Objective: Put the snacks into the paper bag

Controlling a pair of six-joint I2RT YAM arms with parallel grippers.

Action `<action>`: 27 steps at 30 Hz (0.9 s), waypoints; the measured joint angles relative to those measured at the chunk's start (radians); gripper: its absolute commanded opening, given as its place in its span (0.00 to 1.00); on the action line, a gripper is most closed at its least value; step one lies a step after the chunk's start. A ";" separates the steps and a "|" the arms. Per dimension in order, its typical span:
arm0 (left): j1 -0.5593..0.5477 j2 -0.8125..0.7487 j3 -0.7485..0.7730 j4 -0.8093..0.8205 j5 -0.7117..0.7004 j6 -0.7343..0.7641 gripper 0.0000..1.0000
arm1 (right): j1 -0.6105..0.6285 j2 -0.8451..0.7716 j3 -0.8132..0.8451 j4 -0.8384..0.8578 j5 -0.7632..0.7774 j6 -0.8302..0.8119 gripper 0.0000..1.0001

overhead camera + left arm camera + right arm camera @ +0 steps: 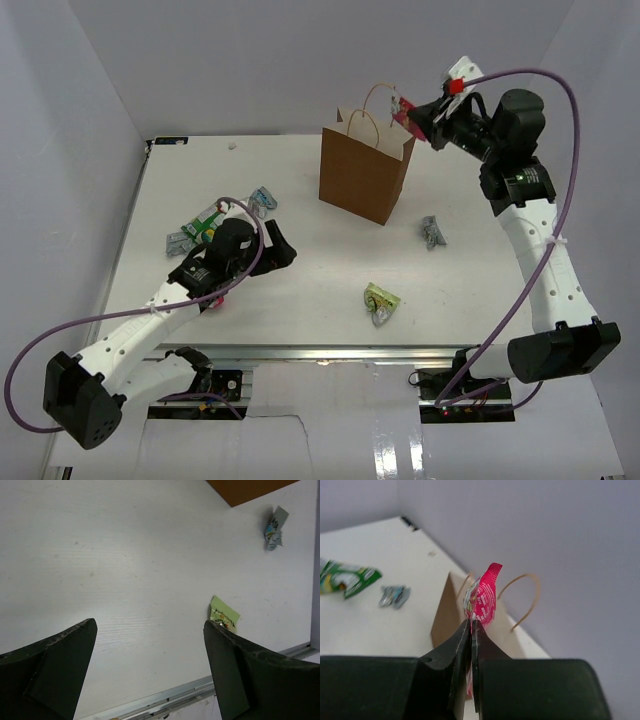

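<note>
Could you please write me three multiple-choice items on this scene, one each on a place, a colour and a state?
1. Where is the red packet? A) flat on the table B) held up at the top of the paper bag C) inside the bag
2. What colour is the packet nearest the front edge of the table? A) yellow-green B) red C) blue
3. How is the left gripper? A) shut on a packet B) shut on a handle C) open, empty

B: the right gripper pinches it in the air at the bag's top. A: the yellow-green packet lies closest to that edge. C: its fingers stand apart, nothing between.
</note>
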 measured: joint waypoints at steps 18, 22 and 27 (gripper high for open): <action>0.006 -0.135 -0.008 -0.399 -0.294 -0.105 0.98 | -0.024 0.316 0.071 0.074 0.037 0.111 0.55; 0.028 -0.115 -0.008 -0.451 -0.309 -0.157 0.96 | -0.025 0.308 0.073 0.059 0.033 0.098 0.63; 0.199 -0.095 -0.036 -0.476 -0.269 -0.227 0.94 | -0.058 0.248 0.077 -0.014 -0.019 0.095 0.76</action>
